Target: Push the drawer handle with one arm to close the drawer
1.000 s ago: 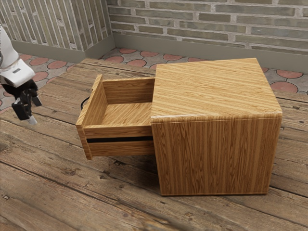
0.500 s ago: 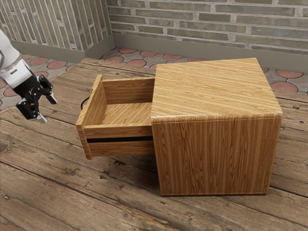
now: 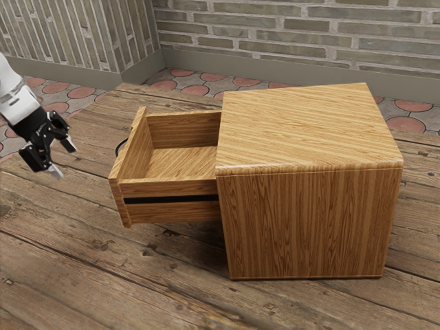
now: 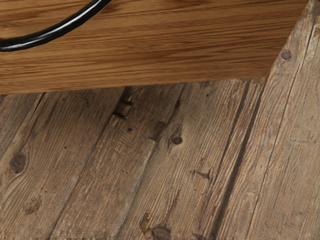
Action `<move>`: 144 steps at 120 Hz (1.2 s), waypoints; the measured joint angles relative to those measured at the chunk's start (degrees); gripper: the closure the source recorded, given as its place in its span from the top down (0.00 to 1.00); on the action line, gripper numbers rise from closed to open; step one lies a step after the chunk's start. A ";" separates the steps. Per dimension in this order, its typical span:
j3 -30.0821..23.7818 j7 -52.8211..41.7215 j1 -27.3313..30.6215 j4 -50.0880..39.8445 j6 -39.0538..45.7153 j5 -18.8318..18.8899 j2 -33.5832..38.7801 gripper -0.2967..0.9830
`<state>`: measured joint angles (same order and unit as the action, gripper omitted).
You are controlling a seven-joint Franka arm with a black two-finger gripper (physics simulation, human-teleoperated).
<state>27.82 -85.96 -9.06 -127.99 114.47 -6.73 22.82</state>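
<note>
Brick wall [image 3: 289,33] rises behind the plank table [image 3: 89,275], where a cabinet [image 3: 309,220] has its drawer [image 3: 172,189] pulled out. The claw [image 3: 63,159], spread wide, hangs apart from the drawer's black handle [image 4: 50,35].

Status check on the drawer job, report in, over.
Jaws open, short of the black handle, no contact. Drawer still to close, standing well out of the cabinet. No obstruction seen between jaws and handle.
</note>
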 joint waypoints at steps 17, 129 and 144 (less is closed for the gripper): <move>0.05 0.87 -0.26 2.17 0.09 -0.01 -2.97 0.70; -0.39 3.09 -4.58 6.13 1.91 -0.71 -7.36 0.16; -0.40 3.19 -5.23 7.30 2.32 -0.81 -8.95 0.16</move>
<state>27.43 -82.76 -14.29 -120.69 116.80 -7.54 13.87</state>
